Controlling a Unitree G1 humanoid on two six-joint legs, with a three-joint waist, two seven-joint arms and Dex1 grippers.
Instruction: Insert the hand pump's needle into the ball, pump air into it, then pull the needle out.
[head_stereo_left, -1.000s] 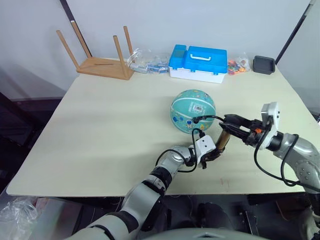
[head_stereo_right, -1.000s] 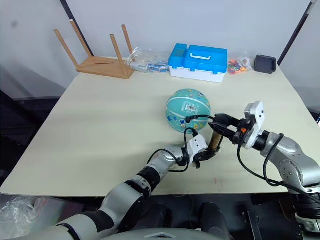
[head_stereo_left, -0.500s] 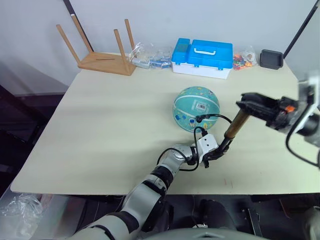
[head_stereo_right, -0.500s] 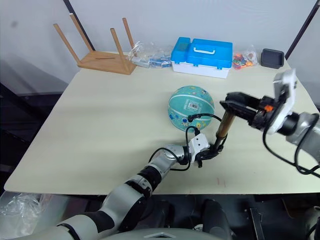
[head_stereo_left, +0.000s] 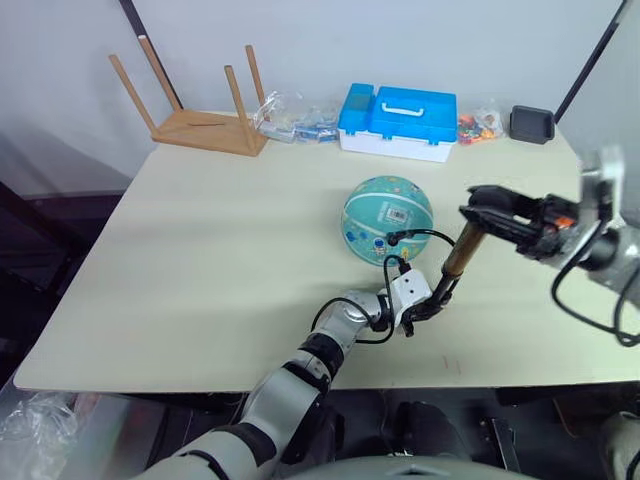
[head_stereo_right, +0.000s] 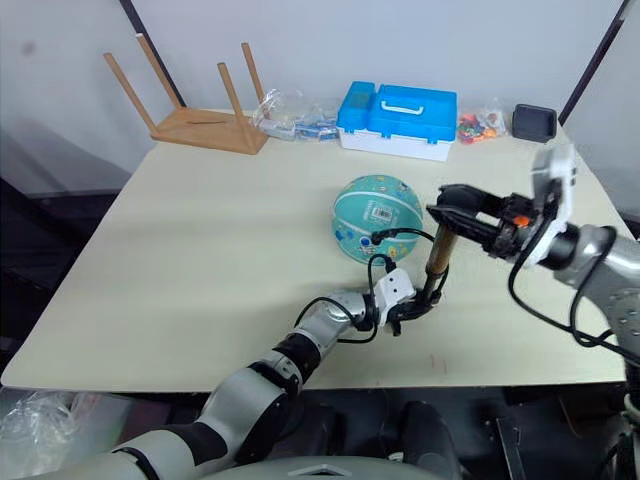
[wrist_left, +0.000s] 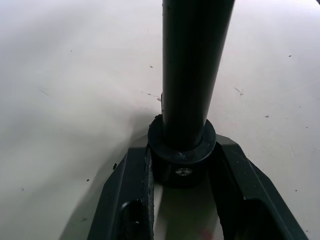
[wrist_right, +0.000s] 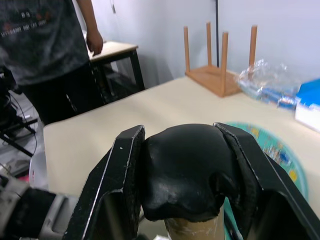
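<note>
The teal ball (head_stereo_left: 387, 218) rests on the cream table (head_stereo_left: 220, 250), right of centre. Just in front of it the amber hand pump (head_stereo_left: 458, 256) stands tilted. My left gripper (head_stereo_left: 428, 306) is shut on its black base cap (wrist_left: 182, 150), down at the table top. My right gripper (head_stereo_left: 482, 206) is shut on the black handle (wrist_right: 182, 172) at the pump's upper end. The thin black hose (head_stereo_left: 425, 236) loops from the base to a black fitting (head_stereo_left: 393, 240) pressed against the ball's near side. The needle pin itself is hidden there.
Along the far edge of the table are an upturned wooden stool (head_stereo_left: 200, 115), clear plastic bags (head_stereo_left: 295, 120), a blue-and-white case (head_stereo_left: 398, 122), small colourful items (head_stereo_left: 478, 126) and a black tray (head_stereo_left: 530, 124). A person (wrist_right: 50, 55) stands by another table beyond the left side.
My right gripper has lifted the pump handle up and away from the base, so the pump stands longer. The left gripper still holds the base on the table. The camera shifted slightly.
</note>
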